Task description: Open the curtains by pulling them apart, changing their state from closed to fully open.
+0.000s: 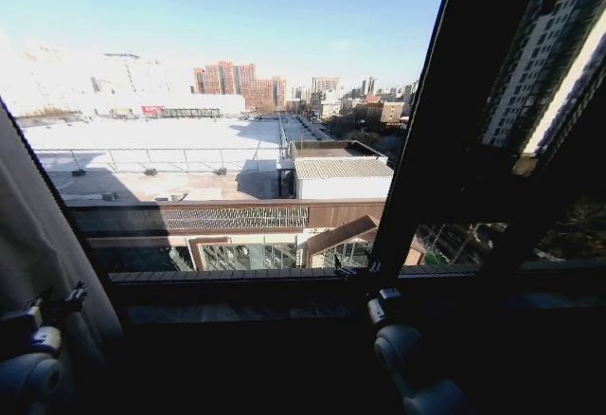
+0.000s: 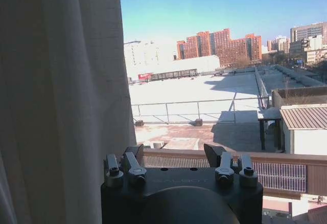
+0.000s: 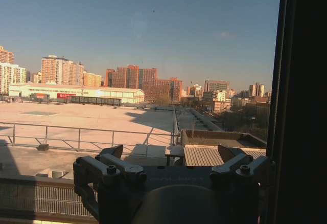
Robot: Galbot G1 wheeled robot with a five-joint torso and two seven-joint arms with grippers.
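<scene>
Left gripper nearest lens in left wrist view, dark claw spread wide, holding nothing, moving just beside tall sheer cream pleated curtain panel bunched at robot's left. Right gripper also wide and empty, facing bare glass next to dark window frame bar. Head view: left gripper low against curtain, right gripper near sill. Middle of window already clear, rooftops visible. Guess: pull step basically done; anything left means nudging left panel further outward.
</scene>
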